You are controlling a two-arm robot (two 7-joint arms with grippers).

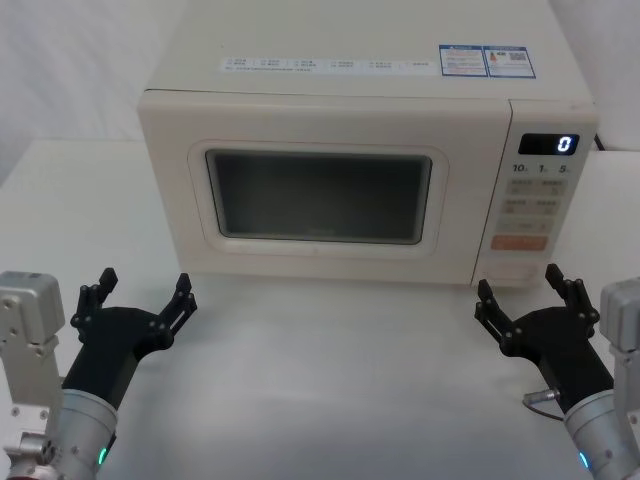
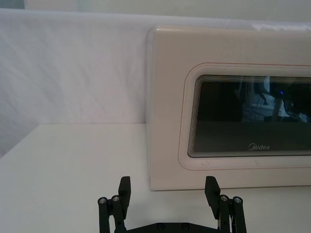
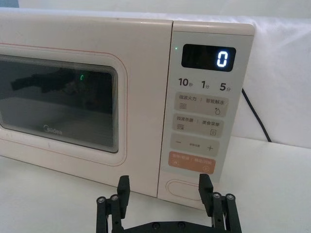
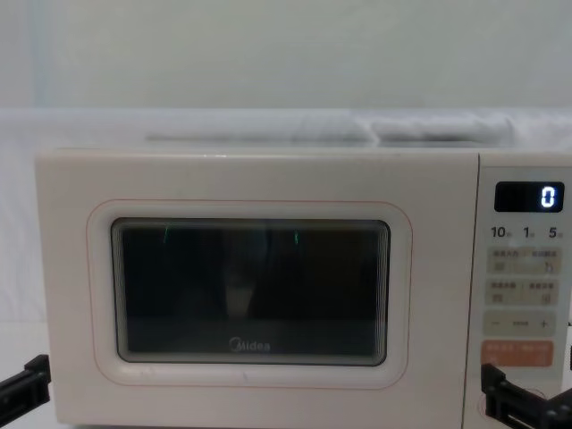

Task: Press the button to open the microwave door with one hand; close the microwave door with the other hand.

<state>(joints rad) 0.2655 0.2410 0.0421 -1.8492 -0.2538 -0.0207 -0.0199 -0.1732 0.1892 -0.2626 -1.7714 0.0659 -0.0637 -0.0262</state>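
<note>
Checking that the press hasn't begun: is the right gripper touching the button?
Apart. In the head view the right gripper hangs open above the table, short of the button on the panel.

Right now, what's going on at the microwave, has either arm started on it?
Nothing has been touched yet. The microwave door is shut flush with the control panel, whose display reads 0. The left gripper hovers open over the table in front of the door's left end. The right gripper hovers open in front of the panel, lined up with the button at the panel's bottom but apart from it. Neither gripper holds anything.
</note>
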